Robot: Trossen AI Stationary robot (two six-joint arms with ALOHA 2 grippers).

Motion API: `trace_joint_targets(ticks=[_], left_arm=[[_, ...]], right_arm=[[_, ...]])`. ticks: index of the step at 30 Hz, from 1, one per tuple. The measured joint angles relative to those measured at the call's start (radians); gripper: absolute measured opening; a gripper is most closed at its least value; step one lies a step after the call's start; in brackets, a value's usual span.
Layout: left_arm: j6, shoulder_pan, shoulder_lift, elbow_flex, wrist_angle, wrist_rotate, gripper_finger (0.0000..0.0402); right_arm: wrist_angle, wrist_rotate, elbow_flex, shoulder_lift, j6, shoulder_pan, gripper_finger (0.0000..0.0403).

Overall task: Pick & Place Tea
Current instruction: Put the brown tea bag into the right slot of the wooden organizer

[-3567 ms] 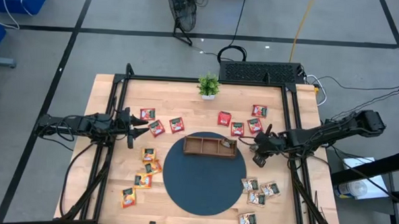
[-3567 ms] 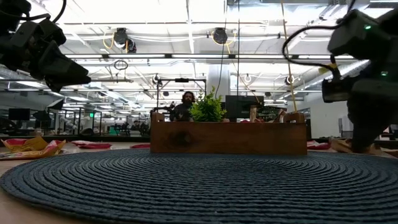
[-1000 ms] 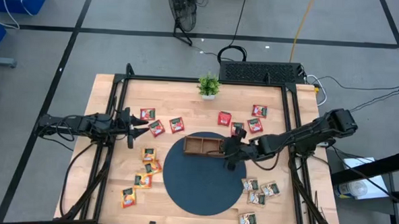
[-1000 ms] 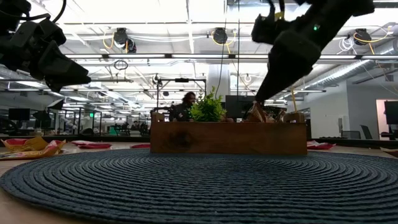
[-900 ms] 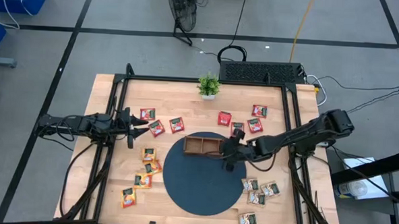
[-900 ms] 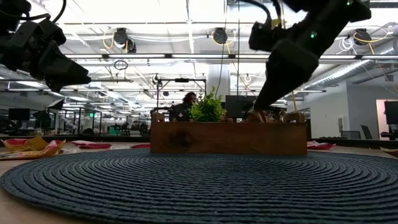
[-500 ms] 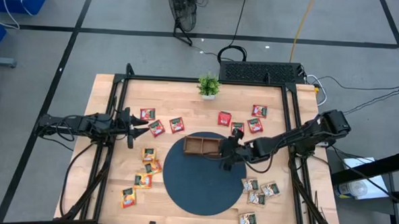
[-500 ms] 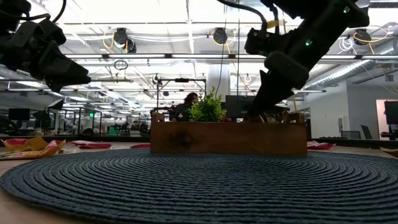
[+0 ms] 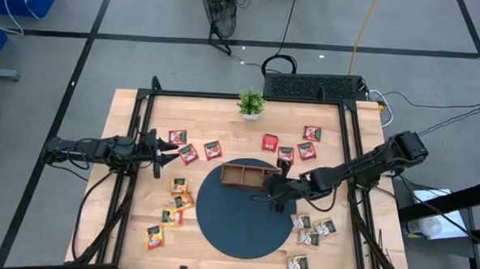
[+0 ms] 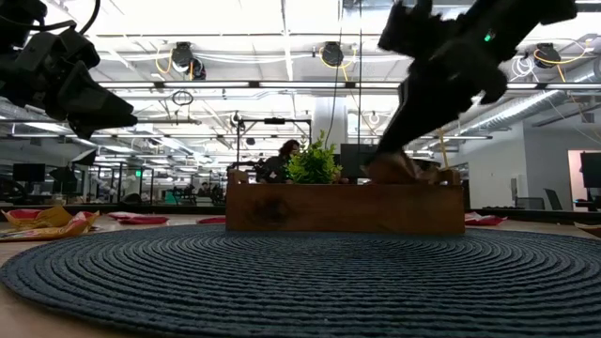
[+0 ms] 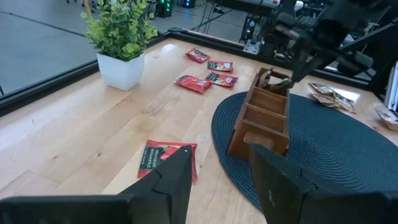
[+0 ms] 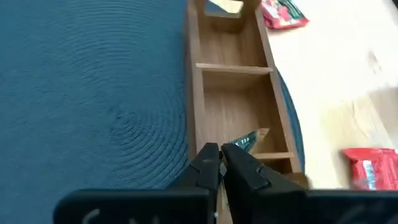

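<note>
1. Since the frame 1 second back, the right gripper (image 9: 275,190) has drawn off the brown wooden 3-compartment tray (image 9: 240,176) toward lower right, fingers now pressed together and empty.
2. Far left of the high view, the left gripper (image 9: 163,146) waits, jaws apart, red square tea sachets (image 9: 189,153) just beside it.
3. At centre, 2 pale sachets lie tilted in the tray's right-end compartment.
4. Lower right, pale green-white sachets (image 9: 310,231) lie nearest the right gripper, so I judge that arm should take them.
</note>
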Motion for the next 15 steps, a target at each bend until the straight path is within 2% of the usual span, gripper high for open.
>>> trace_joint_targets(ticks=[4,7,9,15], left_arm=[[0.0,0.0,0.0,0.0,0.0,0.0,0.0161],[0.0,0.0,0.0,0.0,0.0,0.0,0.0161],[0.0,0.0,0.0,0.0,0.0,0.0,0.0161],[0.0,0.0,0.0,0.0,0.0,0.0,0.0161]], right_arm=[[0.012,0.002,-0.019,-0.071,-0.035,0.035,0.0002],[0.08,0.004,-0.089,-0.134,-0.068,0.051,0.0001],[0.173,0.002,-0.167,-0.188,-0.104,0.052,0.0001],[0.603,-0.029,-0.478,-0.33,-0.229,0.02,0.0001]])
